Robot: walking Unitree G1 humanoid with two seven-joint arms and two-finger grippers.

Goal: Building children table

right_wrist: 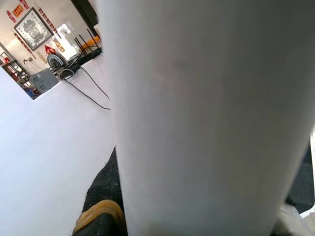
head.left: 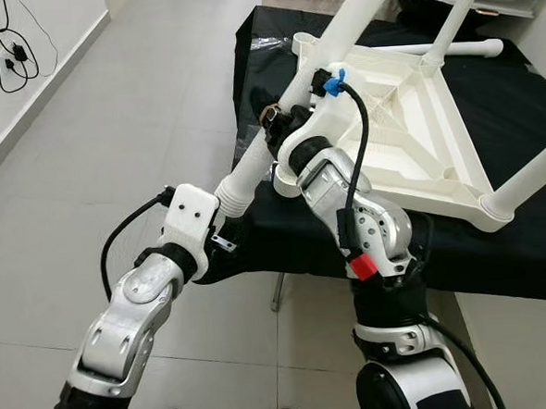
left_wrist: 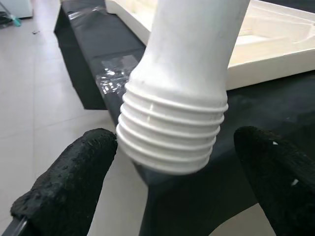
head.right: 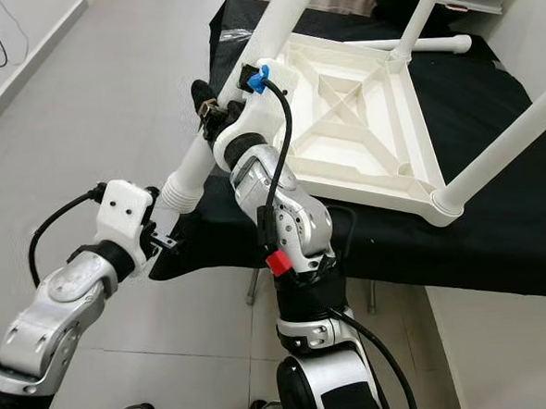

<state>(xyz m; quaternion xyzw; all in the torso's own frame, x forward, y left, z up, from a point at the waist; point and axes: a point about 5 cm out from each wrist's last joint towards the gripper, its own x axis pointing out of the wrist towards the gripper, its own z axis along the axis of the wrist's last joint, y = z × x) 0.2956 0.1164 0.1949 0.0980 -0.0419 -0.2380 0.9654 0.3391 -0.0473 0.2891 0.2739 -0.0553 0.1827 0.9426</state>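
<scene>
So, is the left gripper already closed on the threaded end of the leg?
No, the left gripper is open, its fingers apart beside the threaded end.

A white table leg (left_wrist: 189, 78) ended in a ribbed, threaded tip that sat between the left end effector's (left_wrist: 187, 172) two black fingers (left_wrist: 74, 182), which stood apart on either side without touching it. Behind lay the white tabletop (left_wrist: 275, 44) on a black-covered desk (left_wrist: 93, 44), with pale floor tiles (left_wrist: 29, 113) alongside.

Bright, even indoor light; head views are sharp.
Soft shadow lies on the floor (head.left: 287, 287) under the cloth (head.left: 498, 246). Just before the right gripper (head.left: 282, 120), the leg (right_wrist: 206, 118) is blurred and washed out; the left gripper's fingers (left_wrist: 69, 182) are slightly soft.
</scene>
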